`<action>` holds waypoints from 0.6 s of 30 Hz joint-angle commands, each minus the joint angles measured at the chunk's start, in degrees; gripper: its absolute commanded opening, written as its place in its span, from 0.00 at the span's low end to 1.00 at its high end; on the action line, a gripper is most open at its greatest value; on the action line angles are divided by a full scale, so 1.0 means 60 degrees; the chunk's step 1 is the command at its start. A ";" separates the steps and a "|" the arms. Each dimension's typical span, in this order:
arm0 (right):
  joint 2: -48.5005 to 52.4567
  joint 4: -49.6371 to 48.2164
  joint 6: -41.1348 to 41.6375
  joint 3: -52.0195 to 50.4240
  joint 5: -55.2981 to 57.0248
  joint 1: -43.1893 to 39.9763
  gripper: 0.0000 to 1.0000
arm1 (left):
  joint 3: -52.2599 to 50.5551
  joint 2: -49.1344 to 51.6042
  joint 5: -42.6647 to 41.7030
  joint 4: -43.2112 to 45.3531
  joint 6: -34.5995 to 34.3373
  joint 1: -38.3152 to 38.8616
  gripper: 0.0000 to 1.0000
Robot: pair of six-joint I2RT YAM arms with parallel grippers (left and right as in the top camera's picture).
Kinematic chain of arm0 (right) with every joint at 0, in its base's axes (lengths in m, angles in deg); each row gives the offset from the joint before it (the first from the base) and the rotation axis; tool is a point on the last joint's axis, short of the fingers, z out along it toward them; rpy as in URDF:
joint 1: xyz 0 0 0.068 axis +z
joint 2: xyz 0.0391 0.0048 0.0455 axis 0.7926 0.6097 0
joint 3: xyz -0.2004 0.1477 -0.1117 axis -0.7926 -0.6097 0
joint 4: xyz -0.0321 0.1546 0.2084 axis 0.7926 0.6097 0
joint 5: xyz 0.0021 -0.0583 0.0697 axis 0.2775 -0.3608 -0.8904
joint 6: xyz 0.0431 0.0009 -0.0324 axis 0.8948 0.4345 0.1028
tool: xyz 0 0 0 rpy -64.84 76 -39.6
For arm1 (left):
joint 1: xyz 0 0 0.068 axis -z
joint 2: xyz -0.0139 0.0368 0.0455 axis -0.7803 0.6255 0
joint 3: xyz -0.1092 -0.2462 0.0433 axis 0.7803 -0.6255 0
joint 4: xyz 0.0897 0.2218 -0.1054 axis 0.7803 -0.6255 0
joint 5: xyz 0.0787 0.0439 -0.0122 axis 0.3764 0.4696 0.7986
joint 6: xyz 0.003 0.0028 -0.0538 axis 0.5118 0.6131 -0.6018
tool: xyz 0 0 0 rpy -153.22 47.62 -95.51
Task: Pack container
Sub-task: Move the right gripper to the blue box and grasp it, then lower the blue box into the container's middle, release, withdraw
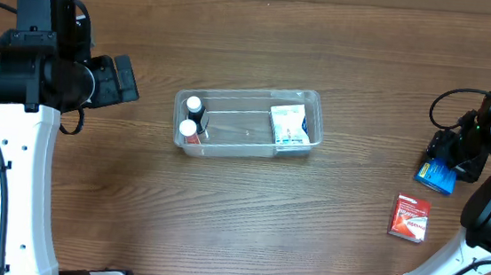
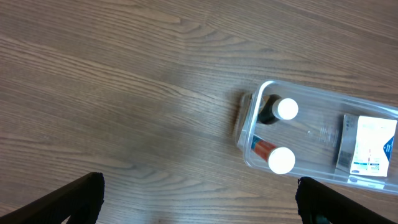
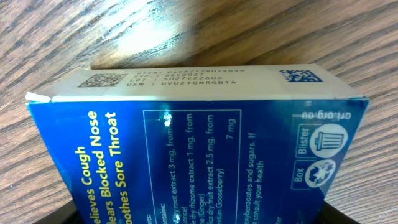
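Note:
The clear plastic container [image 1: 251, 93] lies at the table's middle; it also shows in the left wrist view [image 2: 247, 134]. It holds two white-capped bottles [image 1: 194, 104] [image 2: 287, 109] at its left end and a white and blue box [image 1: 288, 124] [image 2: 370, 146] at its right end. My left gripper [image 1: 122, 79] [image 2: 199, 208] is open and empty, left of the container. My right gripper [image 1: 454, 161] [image 3: 199, 218] sits at the far right, its jaws around a blue cough-remedy box [image 1: 435, 177] [image 3: 186, 143] on the table.
A red box [image 1: 410, 217] lies flat on the table, below and left of the blue box. Black cables run by the right arm [image 1: 449, 106]. The wooden table [image 1: 239, 208] stretches between the container and both arms.

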 commanded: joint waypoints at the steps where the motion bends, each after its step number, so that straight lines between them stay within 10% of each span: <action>1: 0.0069 -0.0127 0.0142 -0.0055 -0.0062 -0.0011 0.67 | -0.0040 0.0051 -0.0007 0.0000 0.0255 -0.0036 1.00; 18: -0.1872 0.1727 0.0685 0.2506 -0.1056 0.1909 0.68 | -0.0040 0.0051 0.0000 0.0011 0.0259 -0.0036 1.00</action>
